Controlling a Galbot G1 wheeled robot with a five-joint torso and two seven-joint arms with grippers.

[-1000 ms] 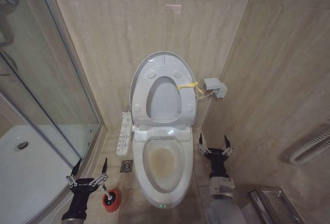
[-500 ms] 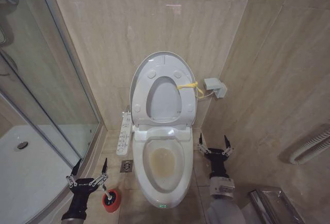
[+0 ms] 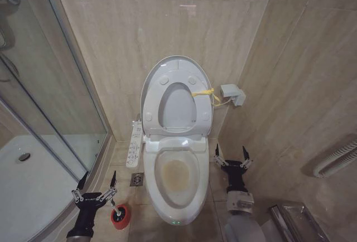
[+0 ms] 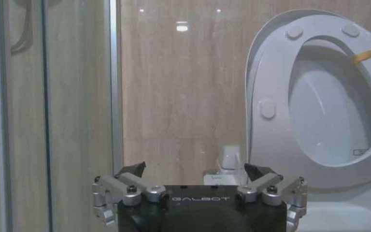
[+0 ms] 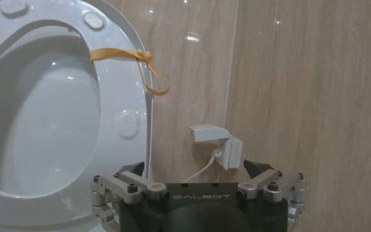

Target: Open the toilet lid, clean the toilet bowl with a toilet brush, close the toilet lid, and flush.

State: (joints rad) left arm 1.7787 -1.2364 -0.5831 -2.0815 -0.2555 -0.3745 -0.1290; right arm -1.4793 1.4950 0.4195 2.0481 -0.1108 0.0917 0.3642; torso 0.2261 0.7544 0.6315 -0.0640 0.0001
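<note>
Toilet lid (image 3: pixel 177 65): raised, upright vs rear wall; ring seat (image 3: pixel 192 105) up w/ it, lying against lid's underside. Yellow tie (image 3: pixel 204 93) knotted at their right edge.
Toilet bowl (image 3: pixel 176 194): open, brownish stain in basin; button panel (image 3: pixel 134 143) along its left side.
Toilet brush (image 3: pixel 116 213): standing in red cup holder (image 3: pixel 120 217) on floor, just left of bowl front, by floor drain (image 3: pixel 136 179).
Left gripper (image 3: pixel 96 185): low, left of bowl, next to holder; fingers spread wide, nothing between them. Left wrist view: faces wall & shower glass (image 4: pixel 50 96), lid off to side.
Right gripper (image 3: pixel 232 154): low, right of bowl, near side wall; fingers spread, empty, apart from bowl. Right wrist view: faces lid edge w/ tie, and wall socket box (image 5: pixel 221 142).
Shower tray (image 3: pixel 33 189): white, behind glass, far left.
</note>
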